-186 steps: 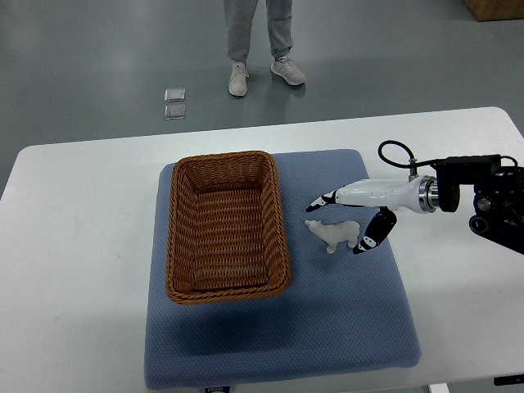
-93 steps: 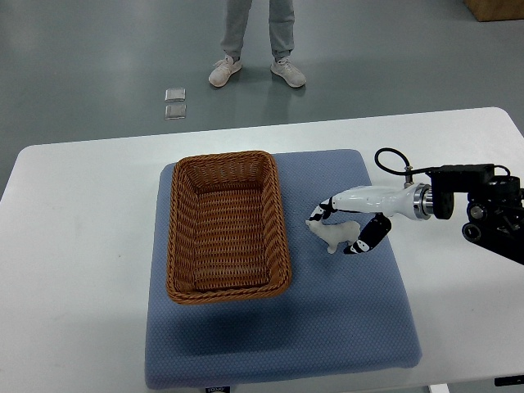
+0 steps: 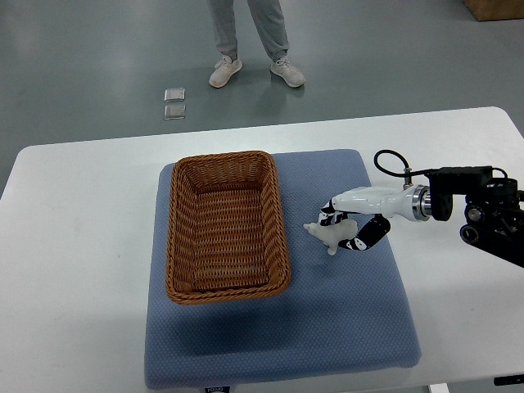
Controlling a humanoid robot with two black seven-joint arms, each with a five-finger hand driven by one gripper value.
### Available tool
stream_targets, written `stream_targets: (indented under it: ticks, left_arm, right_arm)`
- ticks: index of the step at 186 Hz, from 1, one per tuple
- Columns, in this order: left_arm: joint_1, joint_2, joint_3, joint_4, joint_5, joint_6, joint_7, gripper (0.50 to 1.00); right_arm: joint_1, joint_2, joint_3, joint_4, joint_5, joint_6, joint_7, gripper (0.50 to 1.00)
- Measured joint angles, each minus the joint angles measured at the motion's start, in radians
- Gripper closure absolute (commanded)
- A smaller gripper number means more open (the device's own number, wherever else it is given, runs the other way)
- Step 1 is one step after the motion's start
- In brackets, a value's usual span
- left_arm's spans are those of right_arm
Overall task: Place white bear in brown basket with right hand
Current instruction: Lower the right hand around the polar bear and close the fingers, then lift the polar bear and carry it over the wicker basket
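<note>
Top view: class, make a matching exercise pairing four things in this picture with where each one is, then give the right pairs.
Things:
1. white bear
2. brown basket
3. blue mat
4. right hand

Places:
A. spread on the white table
B. left part of the mat
C. closing around the bear
D. on the mat, right of the basket

Pairs: 1-D, 2-B, 3-A, 4-C

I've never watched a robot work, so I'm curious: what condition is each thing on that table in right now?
white bear: on the blue mat, outside the basket, clasped by fingers.
right hand: fingers curled around the bear.
brown basket: upright on the mat, empty.
blue mat: lying flat on the white table.
Left hand: not in view.
</note>
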Motion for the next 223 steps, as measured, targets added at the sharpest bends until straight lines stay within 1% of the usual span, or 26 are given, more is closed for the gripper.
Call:
stream_targets:
  ticks: [64, 104, 131, 150, 190, 223]
  left_arm:
    - [0.000, 0.000, 0.000, 0.000, 0.000, 0.000, 0.000, 0.500]
    - [0.000, 0.000, 0.000, 0.000, 0.000, 0.000, 0.000, 0.500]
    - [0.000, 0.000, 0.001, 0.000, 0.000, 0.000, 0.000, 0.500]
    - [0.000, 0.000, 0.002, 0.000, 0.000, 0.000, 0.000, 0.500]
    - [0.000, 0.000, 0.003, 0.000, 0.000, 0.000, 0.000, 0.500]
    - [0.000, 0.000, 0.003, 0.000, 0.000, 0.000, 0.000, 0.500]
  right_arm:
    - [0.025, -0.028, 0.017, 0.000, 0.005, 0.004, 0.001, 0.981]
    - [0.113, -0.042, 0.020, 0.000, 0.011, 0.016, 0.001, 0.979]
    - [0.195, -0.026, 0.016, -0.006, 0.013, 0.027, 0.001, 0.979]
    - [0.246, 0.009, 0.009, -0.017, 0.012, 0.038, 0.001, 0.975]
    - [0.329, 0.120, 0.002, -0.042, 0.009, 0.056, 0.000, 0.971]
    - [0.368, 0.251, -0.007, -0.089, 0.005, 0.067, 0.000, 0.969]
